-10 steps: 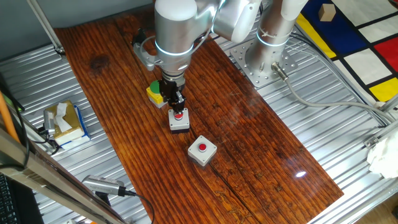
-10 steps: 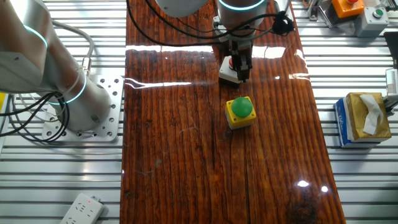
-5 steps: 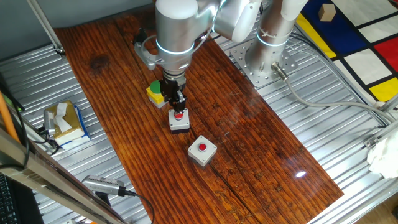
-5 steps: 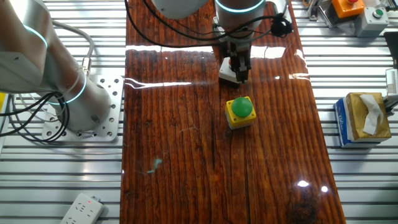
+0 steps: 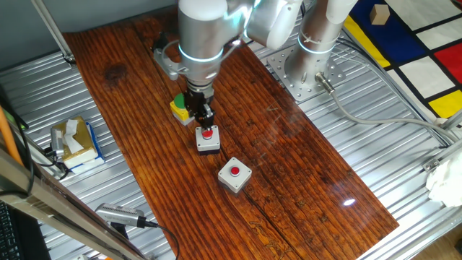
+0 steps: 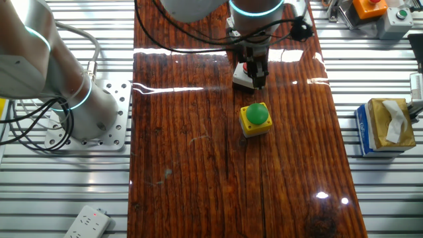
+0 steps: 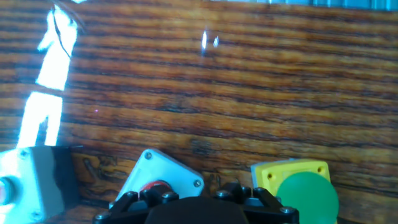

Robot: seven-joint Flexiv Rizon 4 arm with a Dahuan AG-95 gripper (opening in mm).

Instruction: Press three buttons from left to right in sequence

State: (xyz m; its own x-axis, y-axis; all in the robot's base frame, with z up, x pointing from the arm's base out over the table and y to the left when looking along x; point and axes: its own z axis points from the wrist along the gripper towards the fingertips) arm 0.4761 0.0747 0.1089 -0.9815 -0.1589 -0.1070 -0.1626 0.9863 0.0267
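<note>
**Q:** Where do the three buttons stand on the wooden board?

**A:** In one fixed view they run in a slanting row: the yellow box with green cap farthest up-left, the white-and-black box with red cap in the middle, and the light grey box with red cap nearest the camera at lower right. The other fixed view shows the yellow box in plain sight, just near of the middle box.

**Q:** How would you expect them to handle?

**A:** They look like small, rigid plastic housings, light enough to skid or tip if pushed off-centre. No grasp seems needed; the place to touch is the cap's top centre, pressed straight down. The green cap is broad and domed, the red ones smaller, which leaves less margin.

**Q:** And the gripper?

**A:** It hangs between the yellow box and the middle box, fingertips well above and to the side of the middle box's red cap; there is no contact. It holds nothing. The fingers are about half open, though the hand view shows only the dark finger bases at the bottom edge.
</note>
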